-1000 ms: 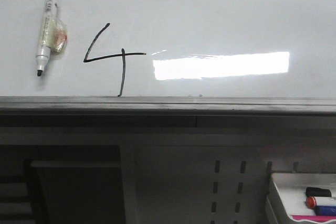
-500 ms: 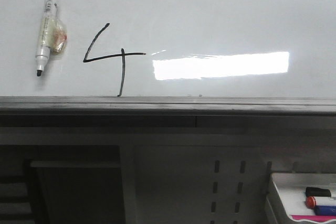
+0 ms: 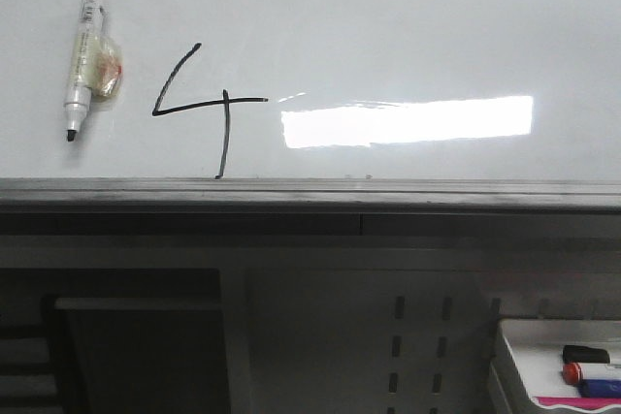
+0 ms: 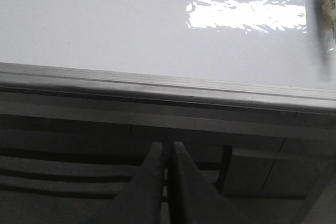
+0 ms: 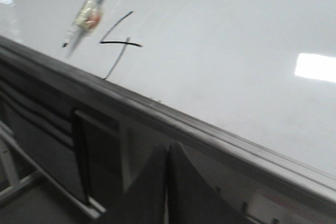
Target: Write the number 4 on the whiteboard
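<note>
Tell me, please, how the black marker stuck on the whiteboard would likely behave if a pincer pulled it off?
The marker looks like a slim, stiff plastic barrel, so probably light and unbending. It stays on the whiteboard by a lump at its side, perhaps a magnet or tape, so expect slight resistance. Its round body would probably roll if laid flat, and its uncapped tip could smudge.

Glossy white whiteboard (image 3: 388, 16) is filling the upper half, with a bright rectangular glare patch at right. Thin black hand-drawn open-topped number 4 (image 3: 209, 104) is sitting left of the glare, stem reaching down to the grey metal edge rail (image 3: 310, 193). White-bodied black-capped marker (image 3: 82, 57) is lying on the board left of the 4, tip down. Small white tray (image 3: 514, 346) with coloured markers (image 3: 590, 371) is showing at bottom right.
</note>
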{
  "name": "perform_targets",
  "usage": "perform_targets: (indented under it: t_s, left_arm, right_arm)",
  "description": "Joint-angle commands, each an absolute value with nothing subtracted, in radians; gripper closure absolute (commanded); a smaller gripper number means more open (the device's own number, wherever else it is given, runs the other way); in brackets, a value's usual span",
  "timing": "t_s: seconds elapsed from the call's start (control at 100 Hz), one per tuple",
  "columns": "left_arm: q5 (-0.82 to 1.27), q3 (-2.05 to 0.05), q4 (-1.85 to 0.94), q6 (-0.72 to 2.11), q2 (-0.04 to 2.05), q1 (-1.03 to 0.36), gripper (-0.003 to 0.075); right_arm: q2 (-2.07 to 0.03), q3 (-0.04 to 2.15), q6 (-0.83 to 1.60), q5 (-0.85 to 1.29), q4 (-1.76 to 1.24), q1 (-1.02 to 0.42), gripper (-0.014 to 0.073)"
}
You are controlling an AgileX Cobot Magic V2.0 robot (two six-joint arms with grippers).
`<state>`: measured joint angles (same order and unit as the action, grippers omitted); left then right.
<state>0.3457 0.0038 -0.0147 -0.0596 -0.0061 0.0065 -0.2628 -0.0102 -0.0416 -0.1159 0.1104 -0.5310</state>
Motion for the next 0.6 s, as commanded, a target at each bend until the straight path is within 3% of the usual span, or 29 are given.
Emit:
perform_targets:
  t_s: [0.0,0.33,0.59]
  left_arm:
    - [0.303,0.039,-0.014,-0.068,-0.032,0.008,0.0741]
    - [0.303,0.039,-0.014,-0.068,-0.032,0.008,0.0741]
    - [0.303,0.039,-0.014,-0.068,-0.030,0.008,0.0741]
  right_arm:
    - [-0.241,-0.006,-0.040,-0.220,0.108,-0.443,0.0646]
    - [-0.081,-0.034,-0.040,-0.092,0.108,-0.071,0.0646]
    - [0.026,-0.034,-0.040,0.153,0.108,-0.009,0.0646]
